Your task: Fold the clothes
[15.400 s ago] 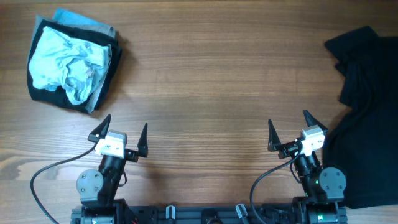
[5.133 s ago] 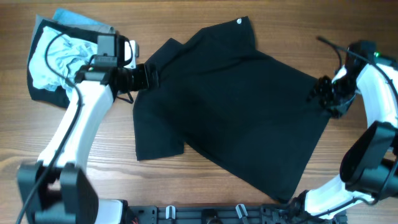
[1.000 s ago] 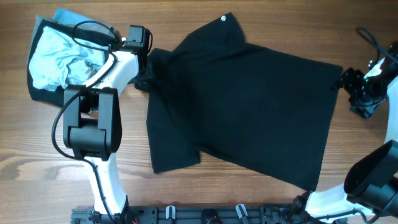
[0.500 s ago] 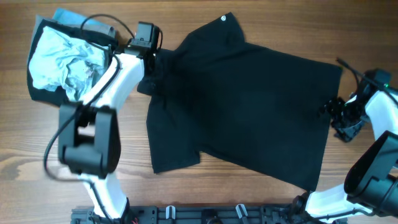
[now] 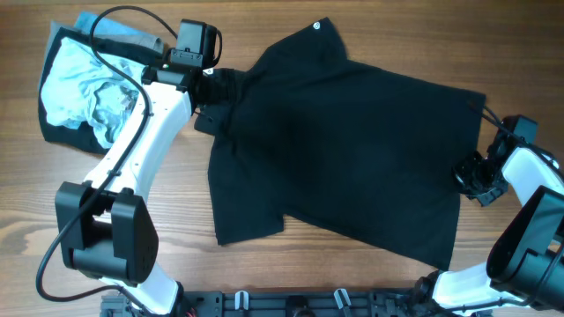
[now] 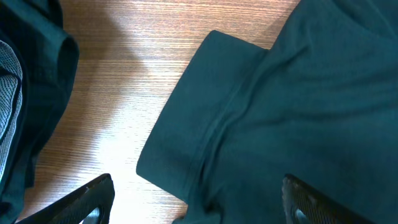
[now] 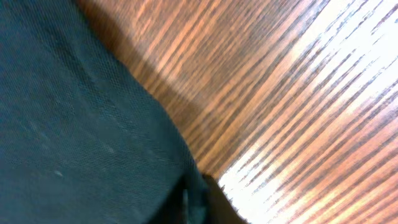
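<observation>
On the table (image 5: pixel 397 35), the T-shirt (image 5: pixel 352 150) lies left-right, hem rightward.

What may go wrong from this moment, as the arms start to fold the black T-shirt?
The right gripper is shut at the very edge of the black T-shirt; so small a bite may slip when it lifts. The left arm lies close beside the pile of garments and may knock it.
</observation>
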Motion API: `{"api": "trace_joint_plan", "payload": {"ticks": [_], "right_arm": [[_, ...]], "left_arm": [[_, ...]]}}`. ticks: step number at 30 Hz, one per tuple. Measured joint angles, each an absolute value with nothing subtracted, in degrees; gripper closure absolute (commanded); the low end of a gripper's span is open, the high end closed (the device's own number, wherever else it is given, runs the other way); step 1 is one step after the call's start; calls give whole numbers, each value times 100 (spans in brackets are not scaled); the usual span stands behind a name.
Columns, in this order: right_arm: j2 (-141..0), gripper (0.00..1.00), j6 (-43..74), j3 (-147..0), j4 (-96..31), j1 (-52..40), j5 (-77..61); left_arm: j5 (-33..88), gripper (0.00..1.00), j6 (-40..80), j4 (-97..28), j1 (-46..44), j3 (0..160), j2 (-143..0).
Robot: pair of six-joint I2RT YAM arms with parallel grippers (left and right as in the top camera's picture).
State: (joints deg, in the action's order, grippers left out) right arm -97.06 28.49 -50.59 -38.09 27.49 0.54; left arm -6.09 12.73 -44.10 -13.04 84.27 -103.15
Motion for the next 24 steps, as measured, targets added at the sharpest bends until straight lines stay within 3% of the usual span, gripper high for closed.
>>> {"api": "trace_joint_plan", "payload": {"ticks": [9,10,11,12,13,19,24], "right_arm": [[-9721,95,3326,-5074,-3894,3068,1205],[-9730,81,3365,-5100,-3905,3155,1282],[-9743,49,3398,-5177,-3931,3267,1341],[-9751,31,3437,-5266,-3968,3336,1376],[-9758,25,3448,-5411,-4032,3420,1431],[-9760,20,3203,-6595,-4744,3542,1479],[-9697,21,2779,-7303,-5183,3542,701]], "left_arm": [[-609,15,1273,-4414,-1306,8427,-10315],[-609,15,1273,-4410,-1315,8427,-10315],[-609,15,1273,-4394,-1317,8427,-10315],[-609,15,1273,-4375,-1321,8427,-10315],[-609,15,1273,-4342,-1332,8427,-10315],[-502,23,1188,-3997,-1448,8427,-10318],[-19,58,740,-3406,-1658,8429,-10447]]}}
